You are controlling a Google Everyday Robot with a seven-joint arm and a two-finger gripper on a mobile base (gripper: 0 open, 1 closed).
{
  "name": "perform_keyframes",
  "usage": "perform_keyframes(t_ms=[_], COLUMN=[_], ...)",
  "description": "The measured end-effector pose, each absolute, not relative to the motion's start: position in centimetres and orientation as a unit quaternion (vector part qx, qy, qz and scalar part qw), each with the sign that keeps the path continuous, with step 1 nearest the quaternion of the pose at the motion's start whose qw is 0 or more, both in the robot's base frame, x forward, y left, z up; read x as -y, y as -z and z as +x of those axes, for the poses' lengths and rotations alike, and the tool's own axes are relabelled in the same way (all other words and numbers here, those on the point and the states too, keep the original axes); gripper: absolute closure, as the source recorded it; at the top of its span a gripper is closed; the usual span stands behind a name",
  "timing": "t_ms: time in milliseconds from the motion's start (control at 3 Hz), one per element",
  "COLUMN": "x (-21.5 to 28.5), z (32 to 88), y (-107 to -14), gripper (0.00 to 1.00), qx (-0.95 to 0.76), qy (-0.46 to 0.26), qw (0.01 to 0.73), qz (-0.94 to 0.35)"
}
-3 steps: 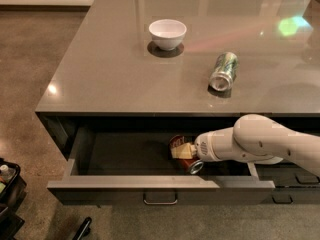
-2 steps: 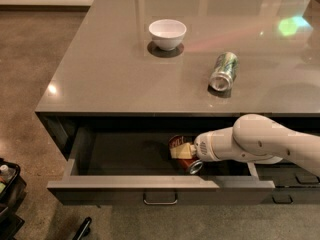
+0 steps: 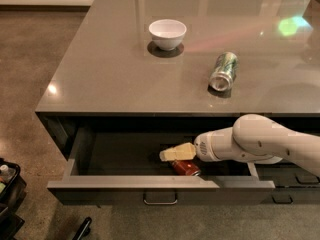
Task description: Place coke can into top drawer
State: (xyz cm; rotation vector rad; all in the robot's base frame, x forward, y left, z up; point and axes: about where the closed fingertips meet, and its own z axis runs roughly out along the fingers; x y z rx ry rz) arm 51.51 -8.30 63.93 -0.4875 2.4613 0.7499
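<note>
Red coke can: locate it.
In the camera view, the red coke can lies in the open dark grey top drawer, right of centre by its front wall, below the gripper.

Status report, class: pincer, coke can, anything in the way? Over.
Pincer inside the open wide dark grey top drawer. Small red coke can in the drawer, just under the pincer. Nothing blocking; green and silver can lies on the countertop.

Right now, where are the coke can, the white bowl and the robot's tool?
coke can (image 3: 186, 167): camera view, its red side, lying in the top drawer (image 3: 150, 182).
white bowl (image 3: 167, 40): camera view, its outer wall.
tool (image 3: 169, 155): camera view, its tip, inside the drawer above the can.
</note>
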Motion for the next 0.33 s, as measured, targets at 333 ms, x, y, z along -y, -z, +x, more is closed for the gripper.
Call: perform_keyframes(t_ms=[333], x=[8.3], z=[51.51], y=[-63.93], gripper=[0.0], qx=[-0.908], qy=[-0.277], qw=[0.258], qz=[-0.18])
